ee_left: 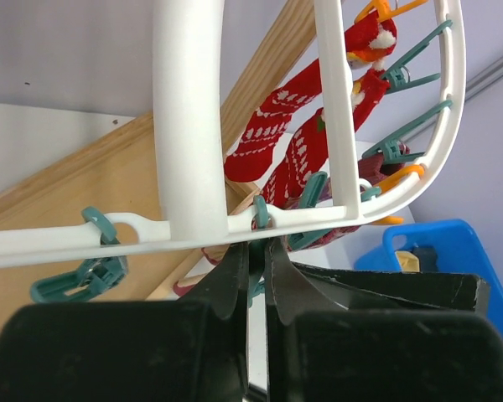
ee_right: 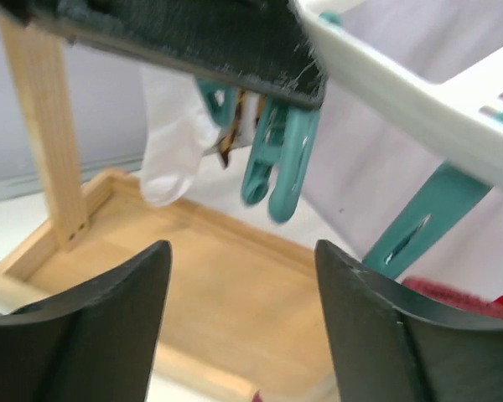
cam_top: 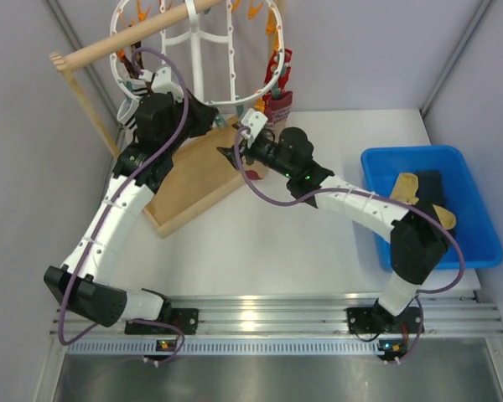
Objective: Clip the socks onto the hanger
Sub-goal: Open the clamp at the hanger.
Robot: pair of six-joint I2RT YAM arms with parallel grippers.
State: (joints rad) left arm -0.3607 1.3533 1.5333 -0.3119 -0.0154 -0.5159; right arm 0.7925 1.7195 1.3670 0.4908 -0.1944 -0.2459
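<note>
Desk (cam_top: pixel 302 243) at lower centre of the overhead view, white oval hanger (cam_top: pixel 194 46) at upper centre above the wooden base (cam_top: pixel 193 184), blue bin (cam_top: pixel 469 243) at right with loose socks (cam_top: pixel 423 197) inside. Left end effector (ee_left: pixel 253 272) pinched nearly shut on a teal clip (ee_right: pixel 272 159) under the hanger's rim; right end effector (ee_right: pixel 243 251) spread wide, empty, just below. Red patterned socks (ee_left: pixel 277 126) clipped at upper right; white sock (ee_right: pixel 174 134) hanging beside the clip. Risk: a slipped pinch, the clip snapping shut empty, or a swinging frame from a hard tug.

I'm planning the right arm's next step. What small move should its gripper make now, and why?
Probably draw back toward the blue bin: the right gripper is open and empty by the hanger, and loose socks lie in the bin.
</note>
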